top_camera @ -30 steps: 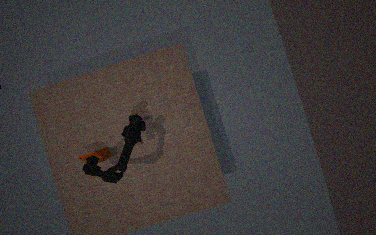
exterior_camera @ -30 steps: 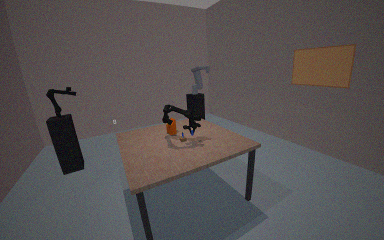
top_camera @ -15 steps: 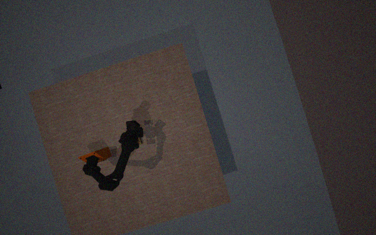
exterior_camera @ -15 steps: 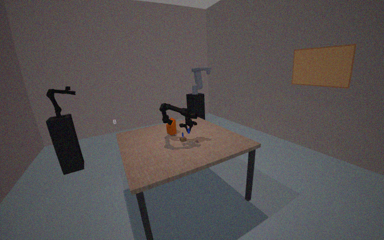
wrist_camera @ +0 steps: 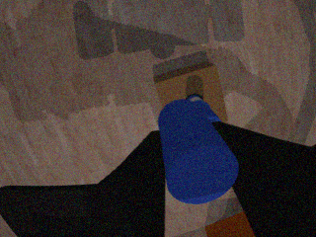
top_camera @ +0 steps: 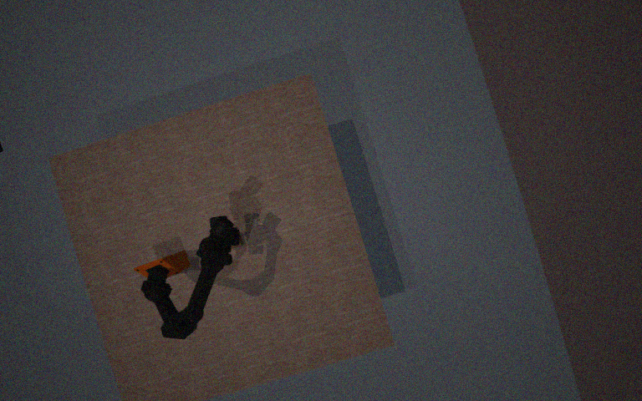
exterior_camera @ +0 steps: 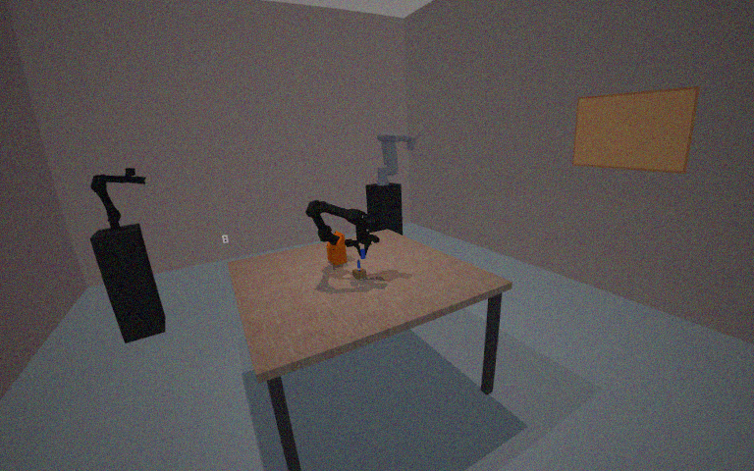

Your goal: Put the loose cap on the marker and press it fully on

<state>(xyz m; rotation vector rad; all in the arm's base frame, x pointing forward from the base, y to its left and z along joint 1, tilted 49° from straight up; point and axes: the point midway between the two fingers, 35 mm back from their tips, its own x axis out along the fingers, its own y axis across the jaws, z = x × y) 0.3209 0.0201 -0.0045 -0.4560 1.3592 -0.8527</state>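
Note:
The blue cap (exterior_camera: 362,253) (wrist_camera: 197,153) is held upright between the fingertips. My gripper (exterior_camera: 362,251) (wrist_camera: 186,134) is shut on it, and the cap hangs in the air above the holder block. The holder block (exterior_camera: 359,274) (wrist_camera: 170,92) is brown and stands on the table. The blue marker (exterior_camera: 358,264) stands upright in it, its tip a little below and slightly left of the cap in the exterior view. In the wrist view the cap covers most of the marker. In the top view the arm hides the cap, marker and block.
The orange base block (top_camera: 177,262) (exterior_camera: 337,250) of the arm stands on the wooden table (top_camera: 283,165) (exterior_camera: 311,322), behind the holder block in the exterior view. Two other arms on black pedestals (exterior_camera: 131,283) (exterior_camera: 384,205) stand away from the table.

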